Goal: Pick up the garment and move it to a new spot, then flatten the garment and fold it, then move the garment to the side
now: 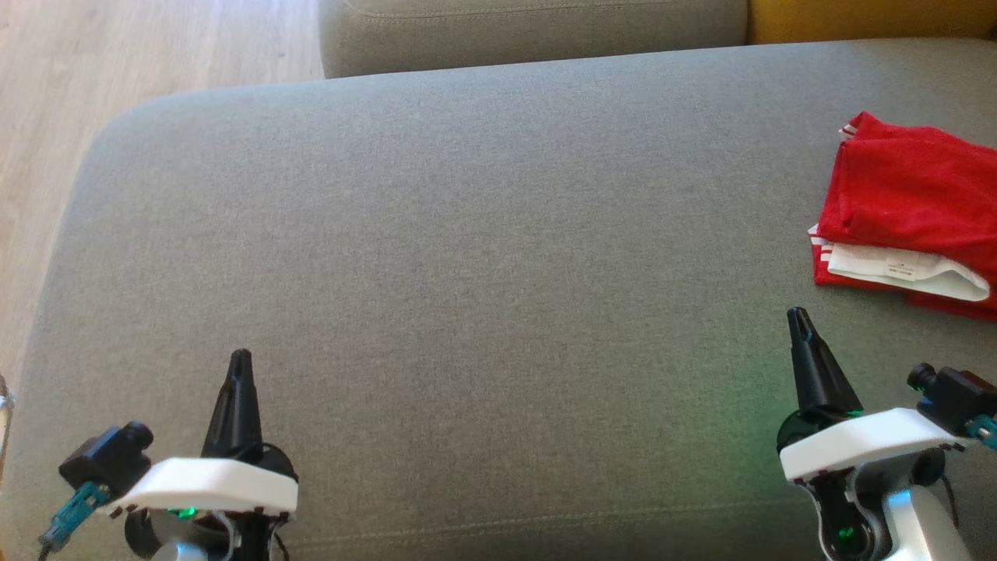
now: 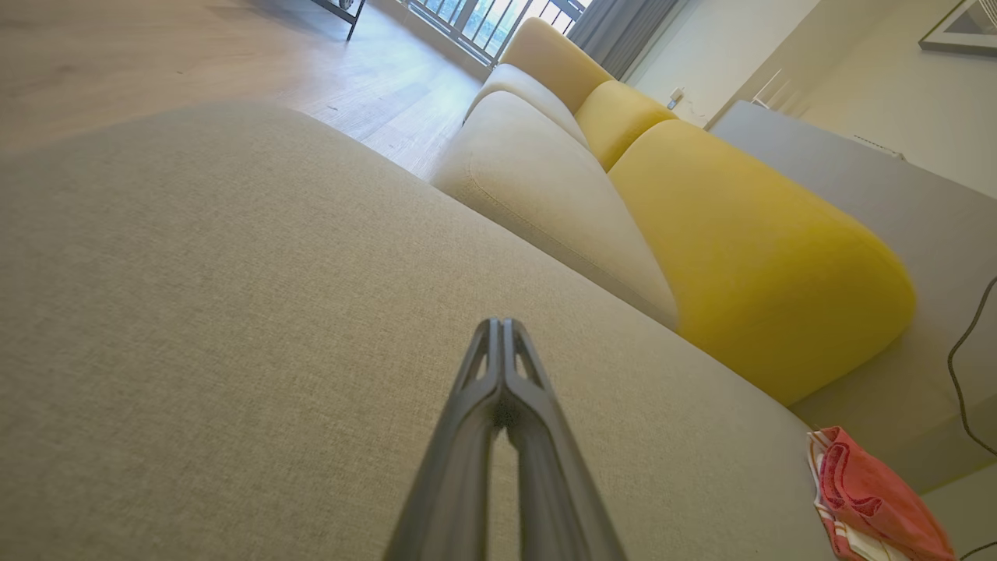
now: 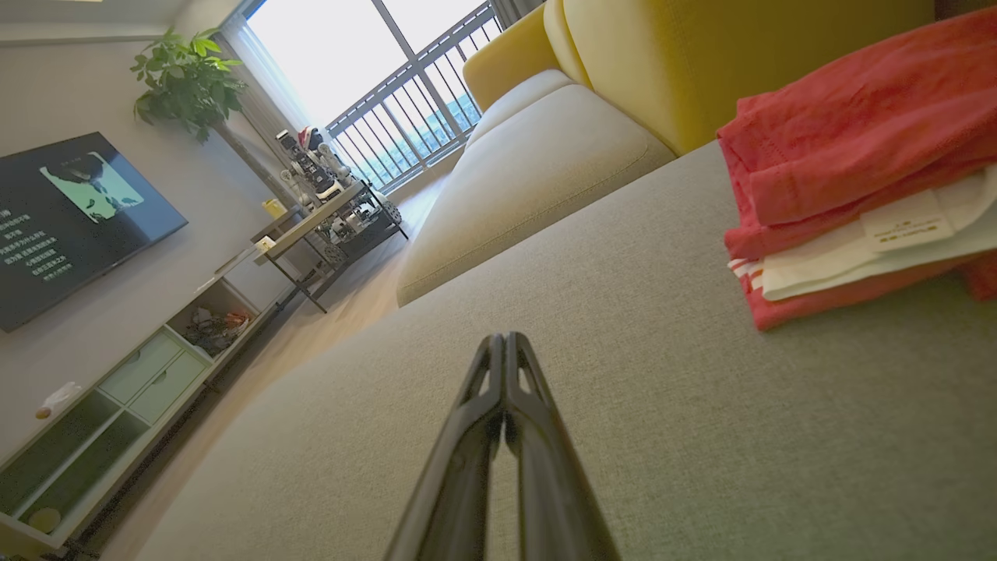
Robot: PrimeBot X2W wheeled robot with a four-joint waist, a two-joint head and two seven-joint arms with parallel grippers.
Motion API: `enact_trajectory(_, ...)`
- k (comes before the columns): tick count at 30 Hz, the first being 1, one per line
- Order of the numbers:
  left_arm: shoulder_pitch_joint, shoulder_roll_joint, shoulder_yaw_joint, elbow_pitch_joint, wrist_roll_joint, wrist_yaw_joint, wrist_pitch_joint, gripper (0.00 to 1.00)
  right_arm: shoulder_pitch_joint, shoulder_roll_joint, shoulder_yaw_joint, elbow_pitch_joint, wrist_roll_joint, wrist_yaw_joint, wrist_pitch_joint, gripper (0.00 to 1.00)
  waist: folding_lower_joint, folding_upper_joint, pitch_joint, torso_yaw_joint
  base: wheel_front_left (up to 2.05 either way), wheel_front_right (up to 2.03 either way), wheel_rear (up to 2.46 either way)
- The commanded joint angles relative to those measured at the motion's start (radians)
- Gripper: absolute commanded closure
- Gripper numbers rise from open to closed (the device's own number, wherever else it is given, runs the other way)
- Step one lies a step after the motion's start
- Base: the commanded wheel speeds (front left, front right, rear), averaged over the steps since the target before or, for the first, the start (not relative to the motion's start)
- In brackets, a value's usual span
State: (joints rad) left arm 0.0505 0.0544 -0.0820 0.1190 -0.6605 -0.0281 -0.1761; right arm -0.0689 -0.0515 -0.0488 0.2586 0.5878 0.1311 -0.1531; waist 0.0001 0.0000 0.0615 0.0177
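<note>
The garment (image 1: pixel 911 202) is red with white trim and lies folded in a compact stack at the right edge of the grey cushion (image 1: pixel 467 234). It also shows as a red bundle (image 2: pixel 872 499) at the lower right of the left wrist view and as a folded pile (image 3: pixel 857 171) at the upper right of the right wrist view. My left gripper (image 1: pixel 240 360) hovers at the lower left, shut and empty, its tips (image 2: pixel 502 323) pressed together. Below and left of the garment, my right gripper (image 1: pixel 797 315) is shut too, touching nothing, tips (image 3: pixel 504 339) closed.
A second grey seat cushion (image 1: pixel 530 31) and a yellow one (image 1: pixel 872 19) lie beyond the far edge. Wooden floor (image 1: pixel 117 62) runs along the left. The right wrist view shows a TV (image 3: pixel 70 218), a low cabinet (image 3: pixel 117 405) and a shelf (image 3: pixel 327 226).
</note>
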Motion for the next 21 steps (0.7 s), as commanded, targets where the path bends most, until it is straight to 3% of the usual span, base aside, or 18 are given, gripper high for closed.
enact_trajectory(1,-0.051,0.017,0.020,-0.026,-0.028,-0.011,0.006,1.00,-0.034,-0.001,0.000,-0.030,0.030,0.000,0.007,1.00,0.0000,0.0000,-0.001,0.000,0.00,0.00,0.00)
enact_trajectory(21,-0.074,0.022,0.045,0.007,-0.249,-0.032,0.059,1.00,-0.035,-0.001,-0.015,-0.026,0.256,0.000,0.066,1.00,0.0000,0.0000,-0.014,-0.004,0.00,0.00,0.00)
